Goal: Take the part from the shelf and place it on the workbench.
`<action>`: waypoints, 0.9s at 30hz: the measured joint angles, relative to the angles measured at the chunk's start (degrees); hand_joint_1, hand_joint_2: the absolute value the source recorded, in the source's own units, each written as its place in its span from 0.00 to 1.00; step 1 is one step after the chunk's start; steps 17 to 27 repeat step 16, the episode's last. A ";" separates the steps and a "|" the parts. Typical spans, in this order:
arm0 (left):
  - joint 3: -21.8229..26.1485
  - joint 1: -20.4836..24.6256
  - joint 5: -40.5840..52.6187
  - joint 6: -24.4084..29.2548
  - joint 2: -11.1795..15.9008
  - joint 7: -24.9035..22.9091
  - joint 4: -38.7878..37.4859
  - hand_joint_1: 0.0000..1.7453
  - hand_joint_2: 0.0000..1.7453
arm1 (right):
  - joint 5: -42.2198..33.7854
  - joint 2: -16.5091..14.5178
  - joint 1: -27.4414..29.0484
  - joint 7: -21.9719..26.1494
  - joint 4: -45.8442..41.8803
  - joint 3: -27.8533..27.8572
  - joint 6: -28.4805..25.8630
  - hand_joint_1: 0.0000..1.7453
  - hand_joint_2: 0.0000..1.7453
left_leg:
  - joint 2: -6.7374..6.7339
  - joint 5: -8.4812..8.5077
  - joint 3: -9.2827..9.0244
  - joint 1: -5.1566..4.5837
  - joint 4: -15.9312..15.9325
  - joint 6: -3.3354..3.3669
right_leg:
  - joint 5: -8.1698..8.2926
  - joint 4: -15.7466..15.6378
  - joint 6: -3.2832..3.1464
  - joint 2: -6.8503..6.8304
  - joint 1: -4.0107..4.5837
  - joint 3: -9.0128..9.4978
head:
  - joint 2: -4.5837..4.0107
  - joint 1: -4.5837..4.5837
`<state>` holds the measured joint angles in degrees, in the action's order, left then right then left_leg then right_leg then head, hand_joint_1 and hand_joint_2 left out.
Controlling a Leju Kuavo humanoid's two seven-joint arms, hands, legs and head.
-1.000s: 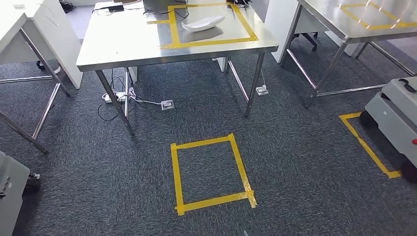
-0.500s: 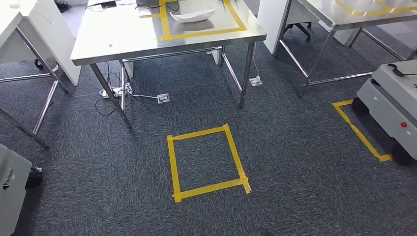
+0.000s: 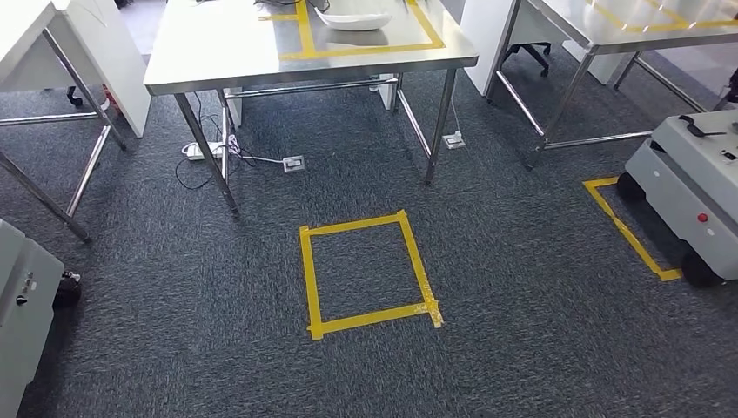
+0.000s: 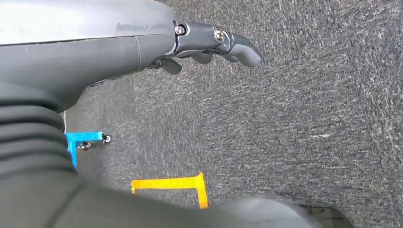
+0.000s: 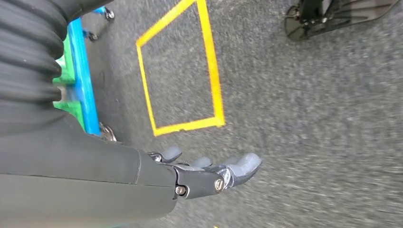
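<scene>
A white curved part [image 3: 355, 17] lies on the steel tabletop [image 3: 226, 52] at the top middle of the head view, inside a yellow tape outline [image 3: 365, 50]. Below it, on the grey carpet [image 3: 522, 331] at the frame's centre, is a yellow tape square [image 3: 367, 273]. A power strip [image 3: 202, 151] with cables sits under the table. A grey wheeled cart [image 3: 696, 187] stands at the right edge beside another tape mark. The left robot hand [image 4: 209, 42] and the right robot hand [image 5: 209, 173] both hang over carpet, fingers loosely extended and holding nothing.
</scene>
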<state>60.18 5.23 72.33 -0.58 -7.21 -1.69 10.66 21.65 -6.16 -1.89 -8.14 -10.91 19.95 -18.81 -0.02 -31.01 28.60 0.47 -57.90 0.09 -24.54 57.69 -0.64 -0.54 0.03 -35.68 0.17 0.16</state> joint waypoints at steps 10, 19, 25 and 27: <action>-0.05 -0.27 -1.17 2.46 -0.10 -1.48 0.01 0.00 1.00 | 0.53 -0.23 0.12 -0.38 0.00 -0.06 0.84 0.00 1.00 | -0.29 0.77 0.62 -0.37 -0.36 0.74 | 2.92 -0.87 0.20 0.09 -0.14 -0.19 | 0.00 0.10; -0.06 -0.30 -1.14 3.26 0.02 -2.57 0.01 0.00 1.00 | 0.45 -0.49 0.09 1.69 0.00 -0.06 1.09 0.00 1.00 | -0.28 0.79 0.90 -0.35 -0.37 0.70 | 2.88 -0.80 0.80 0.09 -0.12 -0.56 | 0.00 0.10; -0.06 -0.30 -1.14 3.26 0.02 -2.57 0.01 0.00 1.00 | 0.45 -0.49 0.09 1.69 0.00 -0.06 1.09 0.00 1.00 | -0.28 0.79 0.90 -0.35 -0.37 0.70 | 2.88 -0.80 0.80 0.09 -0.12 -0.56 | 0.00 0.10; -0.06 -0.30 -1.14 3.26 0.02 -2.57 0.01 0.00 1.00 | 0.45 -0.49 0.09 1.69 0.00 -0.06 1.09 0.00 1.00 | -0.28 0.79 0.90 -0.35 -0.37 0.70 | 2.88 -0.80 0.80 0.09 -0.12 -0.56 | 0.00 0.10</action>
